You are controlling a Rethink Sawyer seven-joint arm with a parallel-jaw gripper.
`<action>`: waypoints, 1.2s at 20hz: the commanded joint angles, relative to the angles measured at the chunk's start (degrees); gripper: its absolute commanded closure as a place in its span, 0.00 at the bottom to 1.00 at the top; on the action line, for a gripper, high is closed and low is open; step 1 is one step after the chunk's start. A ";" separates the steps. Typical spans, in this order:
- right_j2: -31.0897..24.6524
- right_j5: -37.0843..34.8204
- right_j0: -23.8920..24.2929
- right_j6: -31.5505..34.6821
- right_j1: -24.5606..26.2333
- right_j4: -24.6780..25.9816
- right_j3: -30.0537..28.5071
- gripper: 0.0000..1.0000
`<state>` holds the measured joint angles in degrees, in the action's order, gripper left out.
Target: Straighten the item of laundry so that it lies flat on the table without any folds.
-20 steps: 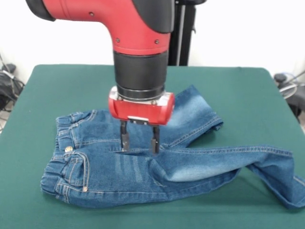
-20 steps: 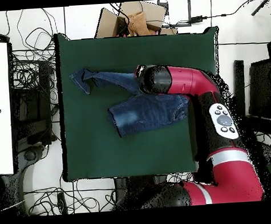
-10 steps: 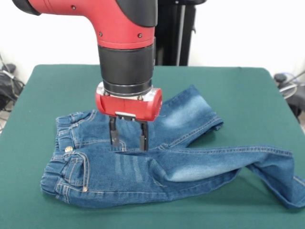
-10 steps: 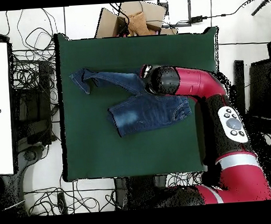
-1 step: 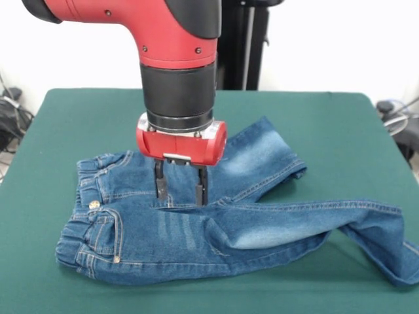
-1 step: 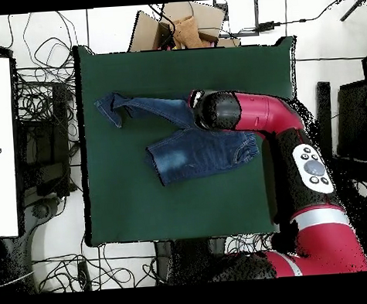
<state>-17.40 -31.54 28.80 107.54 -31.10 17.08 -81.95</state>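
The jeans (image 5: pixel 196 222) lay across the middle of the green tabletop (image 5: pixel 59 131), not flat yet. Nearest the camera in the front view was the seat part with the stretchy waistband (image 5: pixel 82 216) bunched up at the left and a little brass button (image 5: pixel 94 205) on it. One leg (image 5: pixel 366 235) ran out to the right along the near side, and its end looked turned over on itself. Just behind the seat, the end effector (image 5: pixel 181 191) pointed straight down at the jeans near the crotch, with its two fingers (image 5: pixel 159 186) spread fully apart and nothing held between them. The tips seemed to be at the cloth or just above it; it was hard to tell which. Farther back, the other leg (image 5: pixel 262 154) stuck out toward the far right. This looked like the step of getting a grip on the jeans. Next, the fingers would need to pinch some cloth and pull it out smooth.
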 commanded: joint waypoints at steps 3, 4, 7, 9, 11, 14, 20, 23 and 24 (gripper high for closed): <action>-3.40 3.63 -1.37 -5.02 -0.69 6.11 -4.61 0.00; -3.47 3.68 -1.28 -4.94 -0.66 6.36 -4.60 0.00; -4.01 3.48 -0.82 -5.09 -0.57 6.72 -4.58 0.00; -4.00 3.21 -0.85 -4.72 -0.64 6.94 -4.60 0.00; -4.12 3.13 -0.79 -4.55 -0.66 7.23 -4.61 0.00; -4.24 3.10 -0.66 -4.59 -0.52 7.53 -4.48 0.00; -2.95 3.58 -1.20 -1.30 -0.60 6.47 -4.95 0.00; -3.56 4.00 -0.50 -0.53 0.49 5.45 -5.12 0.00; -3.81 4.00 -0.37 -1.31 0.99 5.80 -4.60 0.00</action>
<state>-17.41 -31.53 28.72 107.54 -30.97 20.90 -81.97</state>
